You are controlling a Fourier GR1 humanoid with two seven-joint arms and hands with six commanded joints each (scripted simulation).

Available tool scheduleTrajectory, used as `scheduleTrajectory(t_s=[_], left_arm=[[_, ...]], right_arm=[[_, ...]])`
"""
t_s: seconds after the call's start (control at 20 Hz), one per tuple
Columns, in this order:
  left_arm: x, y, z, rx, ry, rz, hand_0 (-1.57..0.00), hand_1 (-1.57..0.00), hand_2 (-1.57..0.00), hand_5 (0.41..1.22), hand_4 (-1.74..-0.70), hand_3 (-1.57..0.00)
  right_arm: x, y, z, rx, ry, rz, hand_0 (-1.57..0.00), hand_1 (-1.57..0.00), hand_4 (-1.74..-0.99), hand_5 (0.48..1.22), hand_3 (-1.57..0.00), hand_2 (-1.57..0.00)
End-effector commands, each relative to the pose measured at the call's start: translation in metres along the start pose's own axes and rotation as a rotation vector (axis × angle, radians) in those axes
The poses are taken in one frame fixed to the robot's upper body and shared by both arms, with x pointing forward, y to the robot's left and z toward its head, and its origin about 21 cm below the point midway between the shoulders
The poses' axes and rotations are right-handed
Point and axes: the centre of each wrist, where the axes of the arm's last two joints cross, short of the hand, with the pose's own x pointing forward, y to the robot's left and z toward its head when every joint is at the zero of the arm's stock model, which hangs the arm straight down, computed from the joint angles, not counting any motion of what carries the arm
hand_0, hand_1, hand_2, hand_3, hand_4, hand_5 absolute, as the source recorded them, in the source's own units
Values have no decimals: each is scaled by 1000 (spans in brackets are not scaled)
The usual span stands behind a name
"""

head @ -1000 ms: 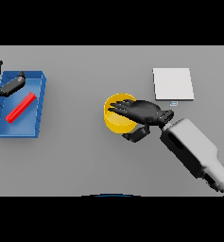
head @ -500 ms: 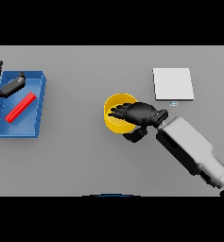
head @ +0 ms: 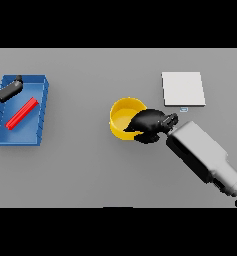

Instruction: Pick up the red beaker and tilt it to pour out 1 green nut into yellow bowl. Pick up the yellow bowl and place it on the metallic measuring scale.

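The yellow bowl (head: 122, 116) sits on the grey table near its middle. My right hand (head: 149, 125) covers the bowl's right rim, its fingers curled over the edge and gripping it. What lies inside the bowl under the hand is hidden. The metallic measuring scale (head: 183, 88) is a flat pale square just up and right of the bowl, apart from it. A red beaker (head: 21, 113) lies on its side in the blue tray (head: 42, 111) at the far left. My left hand (head: 5, 91) hangs over the tray's upper left corner, fingers relaxed and holding nothing.
The right forearm (head: 202, 156) stretches from the lower right toward the bowl. Bare grey table lies between the tray and the bowl.
My right hand has curled its fingers in at the bowl's right rim, uncovering more of the yellow inside. The left hand, tray and scale stayed put.
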Motion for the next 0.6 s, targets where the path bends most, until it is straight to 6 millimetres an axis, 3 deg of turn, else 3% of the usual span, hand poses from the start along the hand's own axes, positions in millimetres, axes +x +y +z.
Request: scheduleTrajectory(t_s=[0.0,0.25,0.4,0.55], left_arm=[[2,-1,0,2,4,3,1,1,1,726,-800,1],[2,-3,3,3,-3,7,1,1,1,725,-805,1],[5,-3,3,6,0,1,1,1,1,724,-801,1],[7,0,4,11,-6,-2,1,1,1,721,-798,1]], right_arm=[[0,3,0,-6,5,0,-1348,-1333,-1667,1167,-1092,-1283],[4,1,7,-22,23,4,-1498,-1493,-1717,1203,-1181,-1453],[6,-14,17,-49,18,3,-1534,-1531,-1729,1212,-1192,-1490],[6,-33,37,-73,16,24,-1552,-1551,-1731,1216,-1377,-1506]])
